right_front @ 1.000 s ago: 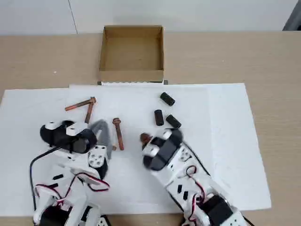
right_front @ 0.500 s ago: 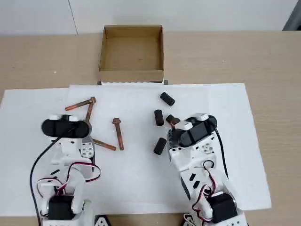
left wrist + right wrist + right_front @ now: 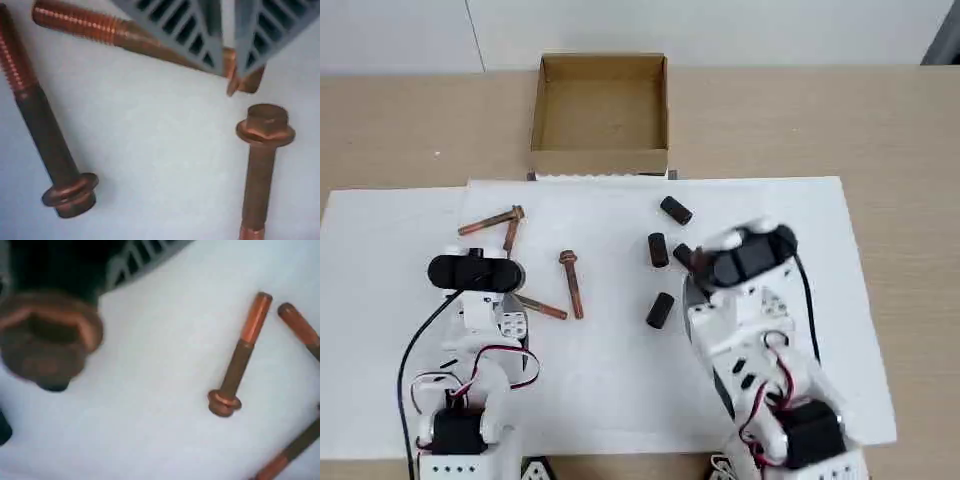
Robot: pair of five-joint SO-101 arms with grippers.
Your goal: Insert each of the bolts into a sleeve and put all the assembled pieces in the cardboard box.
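left gripper clenched at head of bolt lying on paper, right gripper grasping second bolt, sleeve just beside right arm, box well apart

The right pincer grips a copper bolt, its flanged head turned to its camera. Four short black sleeves lie flat near it. The left pincer hangs over the head of a lying bolt. Another bolt lies just beside it, and two further bolts lie ahead. The open cardboard box stands well beyond both pincers.
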